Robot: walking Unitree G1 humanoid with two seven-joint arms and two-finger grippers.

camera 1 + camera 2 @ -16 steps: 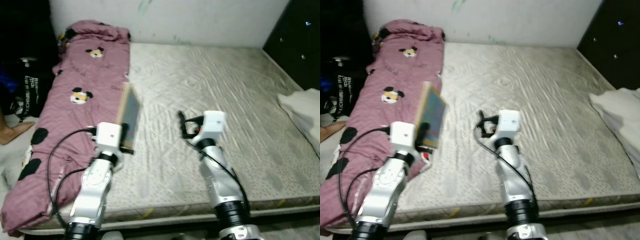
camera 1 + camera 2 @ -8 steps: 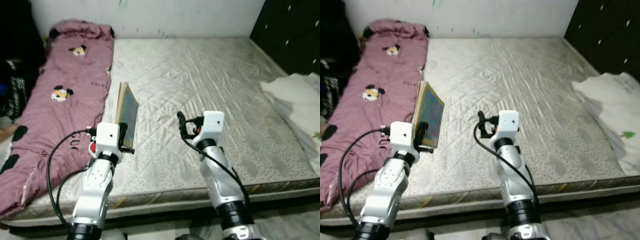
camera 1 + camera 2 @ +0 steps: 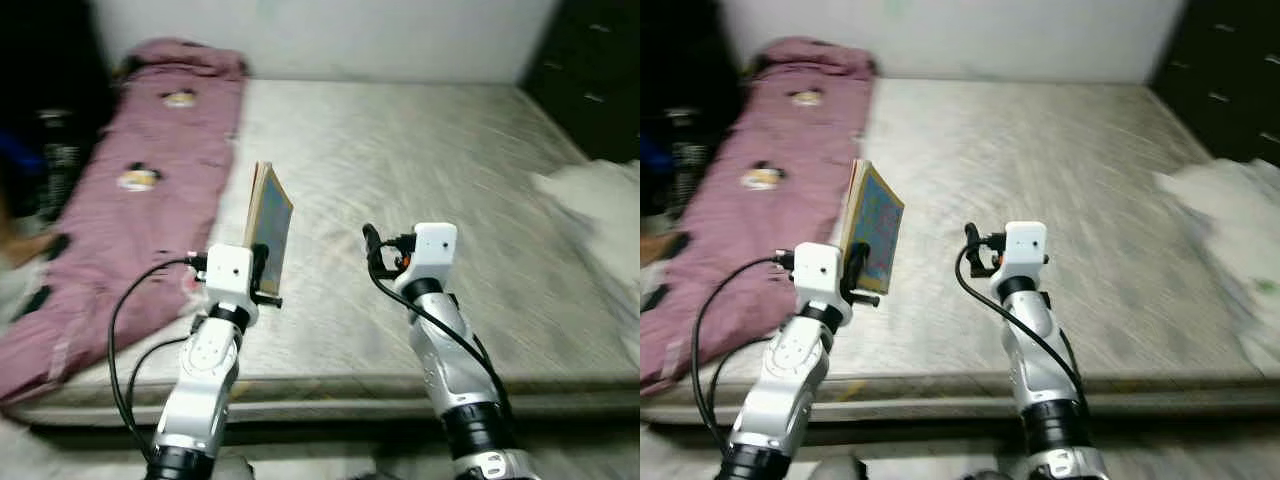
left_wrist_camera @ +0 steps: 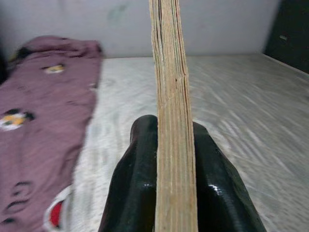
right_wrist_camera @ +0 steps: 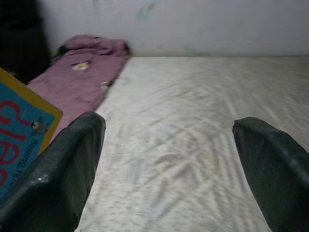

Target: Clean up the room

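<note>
The left end effector (image 4: 175, 193) is gripping a book (image 3: 268, 227) upright between its black fingers (image 4: 135, 183), above the bed (image 3: 420, 160) near its front edge, just beside the pink blanket (image 3: 150, 190). The right end effector (image 5: 169, 164) is hovering alongside, fingers spread wide, holding nothing.

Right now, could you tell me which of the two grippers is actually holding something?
The left gripper: its fingers are clamped on the edge of an upright book above the mattress. The right gripper is open, holding nothing.
</note>
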